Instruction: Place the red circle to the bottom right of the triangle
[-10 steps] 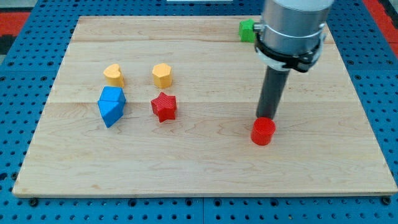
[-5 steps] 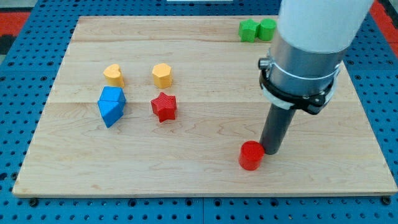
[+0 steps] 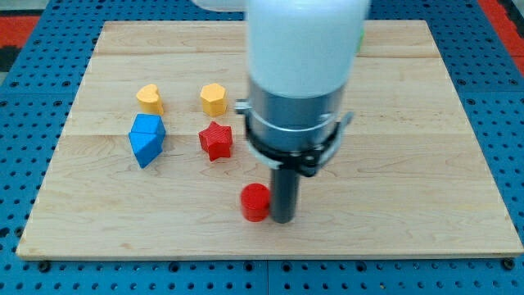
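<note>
The red circle (image 3: 255, 201) sits near the board's bottom edge, left of centre-right. My tip (image 3: 282, 219) touches its right side. The blue blocks (image 3: 146, 138), which include the triangle shape, lie at the view's left, well to the upper left of the red circle. The arm's large body hides the middle and upper part of the board.
A red star (image 3: 216, 140) lies above and left of the red circle. A yellow heart (image 3: 149, 98) and a yellow hexagon (image 3: 213, 98) sit further up at left. The wooden board (image 3: 426, 197) rests on a blue pegboard. The green blocks are hidden behind the arm.
My tip has swept left and down, pushing the red circle leftward along the bottom of the board. The arm now hides the green blocks.
</note>
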